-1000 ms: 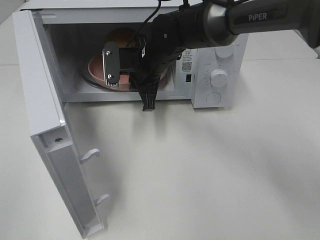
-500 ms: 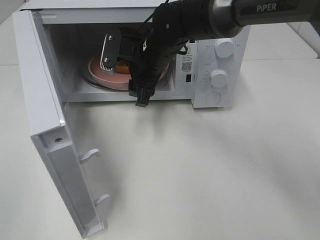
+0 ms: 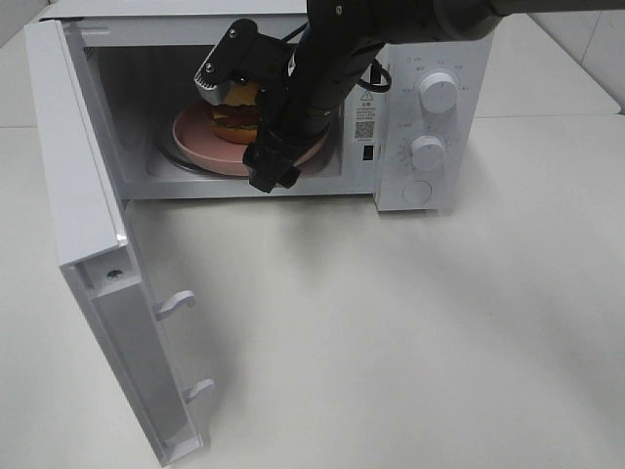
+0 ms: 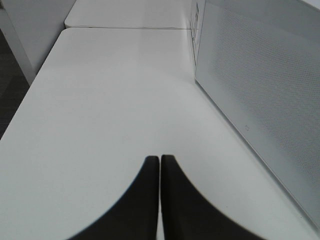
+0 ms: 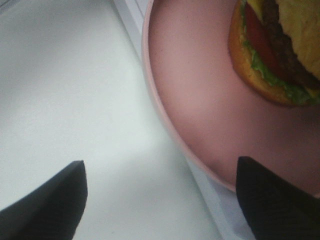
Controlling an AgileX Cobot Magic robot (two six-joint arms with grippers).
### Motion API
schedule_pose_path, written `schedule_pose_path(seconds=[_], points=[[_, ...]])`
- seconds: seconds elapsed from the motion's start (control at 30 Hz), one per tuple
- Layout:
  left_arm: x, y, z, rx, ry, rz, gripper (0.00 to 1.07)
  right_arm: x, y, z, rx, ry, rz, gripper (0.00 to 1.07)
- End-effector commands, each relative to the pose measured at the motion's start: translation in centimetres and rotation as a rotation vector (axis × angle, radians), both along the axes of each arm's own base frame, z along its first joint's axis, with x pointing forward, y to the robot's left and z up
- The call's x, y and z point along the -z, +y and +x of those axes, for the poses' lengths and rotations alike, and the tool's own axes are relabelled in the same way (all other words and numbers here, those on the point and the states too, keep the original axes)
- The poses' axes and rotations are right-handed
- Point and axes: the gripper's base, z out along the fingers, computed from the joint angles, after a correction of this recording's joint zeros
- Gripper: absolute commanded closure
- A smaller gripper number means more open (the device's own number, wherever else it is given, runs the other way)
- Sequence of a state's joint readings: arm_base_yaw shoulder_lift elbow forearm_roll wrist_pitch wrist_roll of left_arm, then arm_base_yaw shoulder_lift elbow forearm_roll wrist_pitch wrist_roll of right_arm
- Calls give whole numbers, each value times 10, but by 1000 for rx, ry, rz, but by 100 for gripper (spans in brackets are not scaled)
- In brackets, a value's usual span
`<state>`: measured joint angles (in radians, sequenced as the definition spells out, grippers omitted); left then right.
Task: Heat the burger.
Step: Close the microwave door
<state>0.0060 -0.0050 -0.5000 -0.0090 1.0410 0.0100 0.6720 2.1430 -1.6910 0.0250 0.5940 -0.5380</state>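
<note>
Seated upright, bun up, on the pink plate [image 3: 195, 137] inside the open microwave [image 3: 430, 59]: the burger [image 3: 237, 115], round, with no long axis to favour. At the upper right in the wrist view of the right gripper [image 5: 160, 165], spread wide and empty astride the plate's near rim. Far closer to that arm than to the left gripper [image 4: 159, 165], pinched shut on nothing out beside the door [image 3: 88, 195].

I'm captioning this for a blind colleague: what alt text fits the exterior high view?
A burger on a pink plate sits inside a white microwave whose door hangs wide open on the left. The right claw, open, hovers at the oven's mouth by the plate.
</note>
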Motion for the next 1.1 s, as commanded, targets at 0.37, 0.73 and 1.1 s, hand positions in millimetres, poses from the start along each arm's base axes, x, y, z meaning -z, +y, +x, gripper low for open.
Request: schedule_pose_path(seconds=[0.37, 0.73, 1.1], points=[[0, 0, -2, -3, -22, -2, 106, -20, -10, -19, 204, 201, 2, 32], [0, 0, -2, -3, -22, -2, 106, -24, -26, -36, 317, 384, -121, 32], [0, 0, -2, -3, -22, -2, 106, -30, -68, -26, 538, 494, -209, 34]])
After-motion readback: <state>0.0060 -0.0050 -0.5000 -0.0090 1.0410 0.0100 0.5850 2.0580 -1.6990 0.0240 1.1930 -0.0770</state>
